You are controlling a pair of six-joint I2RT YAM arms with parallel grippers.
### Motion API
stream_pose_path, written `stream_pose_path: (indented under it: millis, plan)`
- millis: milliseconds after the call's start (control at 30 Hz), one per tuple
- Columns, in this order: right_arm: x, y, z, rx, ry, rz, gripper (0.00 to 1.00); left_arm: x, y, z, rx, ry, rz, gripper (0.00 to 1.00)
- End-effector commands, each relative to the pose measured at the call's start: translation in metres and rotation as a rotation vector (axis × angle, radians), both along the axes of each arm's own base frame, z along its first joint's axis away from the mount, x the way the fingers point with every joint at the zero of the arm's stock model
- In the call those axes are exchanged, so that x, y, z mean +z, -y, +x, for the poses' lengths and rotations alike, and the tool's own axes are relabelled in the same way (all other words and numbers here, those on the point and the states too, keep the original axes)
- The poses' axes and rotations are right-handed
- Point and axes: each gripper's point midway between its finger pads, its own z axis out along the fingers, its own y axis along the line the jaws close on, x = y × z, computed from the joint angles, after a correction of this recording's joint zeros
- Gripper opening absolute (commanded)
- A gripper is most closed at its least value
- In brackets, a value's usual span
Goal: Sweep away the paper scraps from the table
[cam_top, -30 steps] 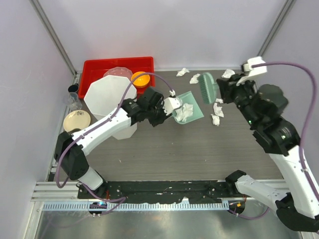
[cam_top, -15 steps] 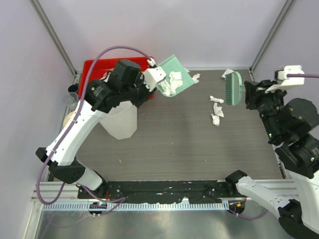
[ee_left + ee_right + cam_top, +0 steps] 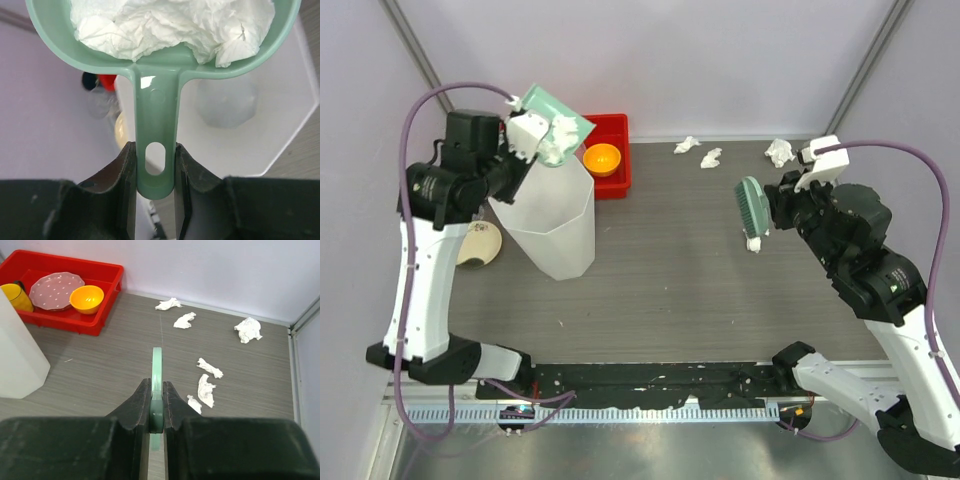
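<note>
My left gripper [image 3: 525, 135] is shut on the handle of a green dustpan [image 3: 555, 118]. It holds the dustpan tilted above the tall white bin [image 3: 555, 215]. In the left wrist view the handle [image 3: 155, 150] sits between the jaws and crumpled paper scraps [image 3: 170, 25] fill the pan. My right gripper [image 3: 775, 200] is shut on a green brush [image 3: 752, 205], seen edge-on in the right wrist view [image 3: 157, 365]. Several paper scraps lie on the table [image 3: 700, 290]: two at the back [image 3: 168, 304] [image 3: 184, 320], one at the back right [image 3: 248, 329], three just right of the brush [image 3: 205, 389].
A red tray [image 3: 65, 326] at the back left holds an orange bowl [image 3: 86, 297], a pink plate [image 3: 54, 290] and a yellow item [image 3: 12, 295]. A beige plate [image 3: 480, 243] lies left of the bin. Metal rails edge the table.
My left arm lifted the dustpan with its scraps from the table's middle up and left to above the bin. My right arm swung the brush right, then back left beside the right-hand scraps.
</note>
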Motion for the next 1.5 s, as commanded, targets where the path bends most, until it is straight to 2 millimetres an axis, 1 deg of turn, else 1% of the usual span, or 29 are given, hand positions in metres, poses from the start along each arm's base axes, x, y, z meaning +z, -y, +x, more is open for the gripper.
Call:
stream_pose_path:
  millis: [0, 133, 200, 233, 267, 300, 367, 400, 433, 467, 500, 533, 700, 733, 767, 800, 833, 867, 900, 967, 1167, 1200, 1267, 1300, 1333, 1367, 1400, 1433, 1467]
  plan:
    - [0.018, -0.009, -0.005, 0.068, 0.08, 0.035, 0.01, 0.006, -0.065, -0.045, 0.111, 0.027, 0.207, 0.0]
    - [0.012, -0.015, -0.007, 0.105, 0.077, 0.021, 0.01, 0.008, -0.1, -0.063, 0.156, 0.026, 0.401, 0.0]
    - [0.014, -0.018, -0.009, 0.127, 0.093, 0.027, 0.01, 0.01, -0.115, -0.07, 0.133, 0.014, 0.538, 0.0]
    - [0.012, -0.018, -0.009, 0.13, 0.09, 0.024, 0.01, 0.012, -0.121, -0.07, 0.131, 0.018, 0.587, 0.0]
    - [0.01, -0.019, -0.009, 0.133, 0.088, 0.022, 0.01, 0.008, -0.126, -0.068, 0.084, -0.009, 0.69, 0.0]
    - [0.01, -0.019, -0.01, 0.136, 0.089, 0.023, 0.01, 0.017, -0.134, -0.066, 0.11, 0.01, 0.752, 0.0]
    - [0.006, -0.021, -0.01, 0.147, 0.08, 0.021, 0.01, 0.018, -0.14, -0.062, 0.082, -0.003, 0.861, 0.0]
    - [0.005, -0.022, -0.01, 0.151, 0.077, 0.024, 0.01, 0.029, -0.142, -0.055, 0.05, 0.025, 0.933, 0.0]
    - [0.004, -0.023, -0.011, 0.158, 0.077, 0.03, 0.01, 0.035, -0.145, -0.055, 0.054, 0.032, 0.979, 0.0]
    - [0.004, -0.023, -0.013, 0.163, 0.077, 0.034, 0.01, 0.036, -0.146, -0.052, 0.042, 0.03, 1.018, 0.0]
    - [0.004, -0.023, -0.013, 0.164, 0.079, 0.038, 0.01, 0.047, -0.146, -0.045, 0.022, 0.056, 1.075, 0.0]
    - [0.004, -0.022, -0.015, 0.162, 0.084, 0.044, 0.01, 0.052, -0.145, -0.045, 0.013, 0.074, 1.092, 0.0]
    - [0.009, -0.021, -0.018, 0.165, 0.101, 0.052, 0.01, 0.075, -0.128, -0.037, -0.123, 0.227, 1.155, 0.0]
    - [0.011, -0.021, -0.018, 0.166, 0.105, 0.054, 0.01, 0.079, -0.126, -0.036, -0.173, 0.238, 1.222, 0.0]
    - [0.012, -0.024, -0.017, 0.177, 0.102, 0.056, 0.01, 0.07, -0.123, -0.036, -0.216, 0.242, 1.253, 0.0]
    - [0.013, -0.025, -0.017, 0.183, 0.103, 0.058, 0.01, 0.072, -0.121, -0.034, -0.228, 0.265, 1.29, 0.0]
    - [0.016, -0.026, -0.018, 0.189, 0.106, 0.062, 0.01, 0.07, -0.12, -0.033, -0.252, 0.266, 1.327, 0.0]
    - [0.016, -0.027, -0.018, 0.194, 0.105, 0.061, 0.01, 0.059, -0.118, -0.029, -0.314, 0.235, 1.405, 0.0]
    - [0.017, -0.028, -0.017, 0.195, 0.109, 0.061, 0.01, 0.064, -0.119, -0.033, -0.304, 0.261, 1.429, 0.0]
    - [0.018, -0.027, -0.016, 0.194, 0.114, 0.048, 0.01, 0.063, -0.117, -0.03, -0.331, 0.253, 1.49, 0.0]
    - [0.003, -0.027, -0.007, 0.176, 0.079, -0.006, 0.01, 0.083, -0.123, -0.03, -0.246, 0.278, 1.525, 0.0]
    - [-0.001, -0.026, -0.004, 0.167, 0.07, -0.019, 0.01, 0.091, -0.124, -0.03, -0.203, 0.312, 1.51, 0.0]
    - [-0.014, -0.015, 0.005, 0.092, 0.045, -0.053, 0.01, 0.104, -0.123, -0.025, -0.137, 0.372, 1.459, 0.0]
    - [-0.021, -0.01, 0.009, 0.059, 0.032, -0.074, 0.01, 0.12, -0.123, -0.024, -0.06, 0.44, 1.414, 0.0]
    - [-0.033, -0.006, 0.014, 0.035, 0.012, -0.112, 0.01, 0.125, -0.126, -0.022, 0.02, 0.477, 1.307, 0.0]
    - [-0.04, 0.003, 0.019, -0.02, 0.002, -0.145, 0.01, 0.146, -0.126, -0.019, 0.085, 0.519, 1.228, 0.0]
    - [-0.043, 0.007, 0.023, -0.048, 0.006, -0.165, 0.01, 0.144, -0.126, -0.015, 0.087, 0.496, 1.168, 0.0]
    - [-0.056, 0.011, 0.028, -0.062, -0.011, -0.226, 0.01, 0.144, -0.126, -0.014, 0.15, 0.522, 1.006, 0.0]
    - [-0.063, 0.017, 0.034, -0.098, -0.024, -0.267, 0.01, 0.164, -0.122, -0.011, 0.173, 0.565, 0.922, 0.0]
